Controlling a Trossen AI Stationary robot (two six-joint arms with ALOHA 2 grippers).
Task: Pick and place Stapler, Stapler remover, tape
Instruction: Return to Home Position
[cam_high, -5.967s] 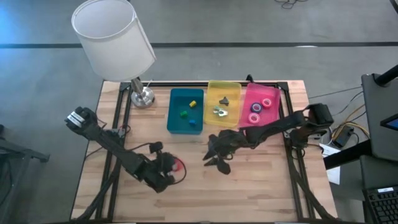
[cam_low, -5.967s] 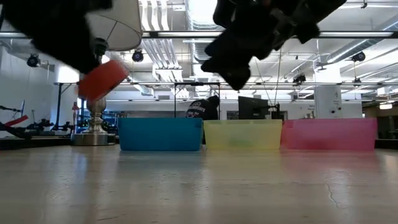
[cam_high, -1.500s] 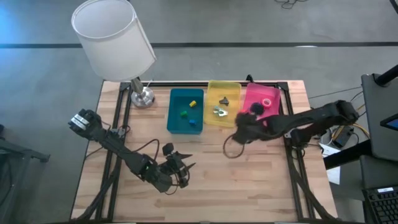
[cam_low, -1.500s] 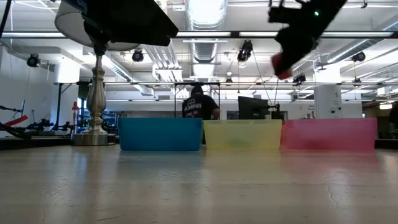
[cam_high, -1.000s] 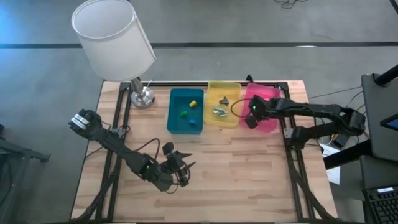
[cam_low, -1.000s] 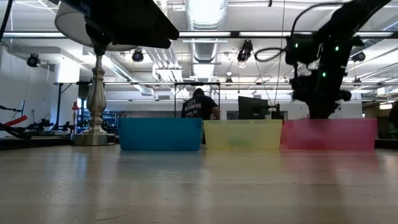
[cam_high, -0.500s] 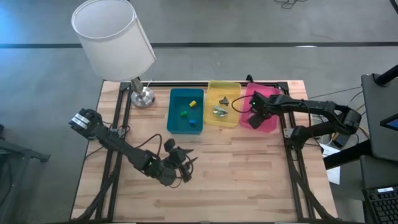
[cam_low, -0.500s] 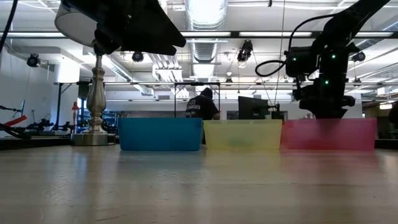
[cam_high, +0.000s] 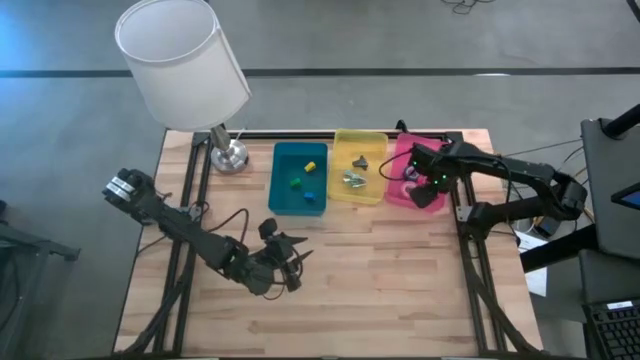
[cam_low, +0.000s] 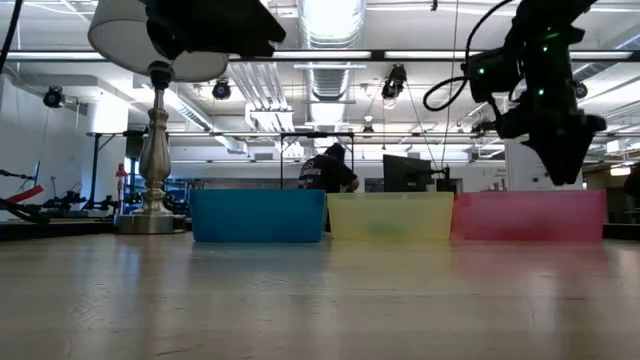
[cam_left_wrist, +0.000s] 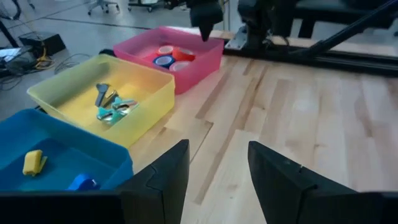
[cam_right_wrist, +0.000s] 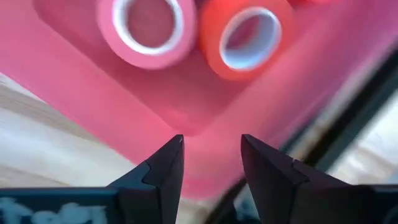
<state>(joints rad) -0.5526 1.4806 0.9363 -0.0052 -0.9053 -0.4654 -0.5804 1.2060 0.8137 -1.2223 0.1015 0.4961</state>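
Three tape rolls, pink (cam_right_wrist: 146, 22) and red (cam_right_wrist: 249, 37), lie flat on the floor of the pink bin (cam_high: 405, 150). The left wrist view shows a blue roll (cam_left_wrist: 165, 61) beside them. My right gripper (cam_right_wrist: 211, 168) hangs open above the bin's near right corner (cam_high: 425, 188), holding nothing. Metal stapler removers (cam_left_wrist: 109, 102) lie in the yellow bin (cam_high: 360, 135). Small yellow, green and blue pieces lie in the blue bin (cam_high: 273, 180); whether any is a stapler I cannot tell. My left gripper (cam_high: 288, 255) hovers open over the bare table, in front of the bins.
A lamp with a white shade (cam_high: 180, 60) stands on its metal foot (cam_high: 230, 155) at the table's far left corner. The three bins line the far edge. Bare wood (cam_high: 380, 270) lies in front of them. A person (cam_low: 325, 172) shows in the room behind.
My right gripper has come down a little and moved from mid-table over to the pink bin. The red roll it carried earlier now lies in the bin. My left gripper has shifted slightly toward the far edge.
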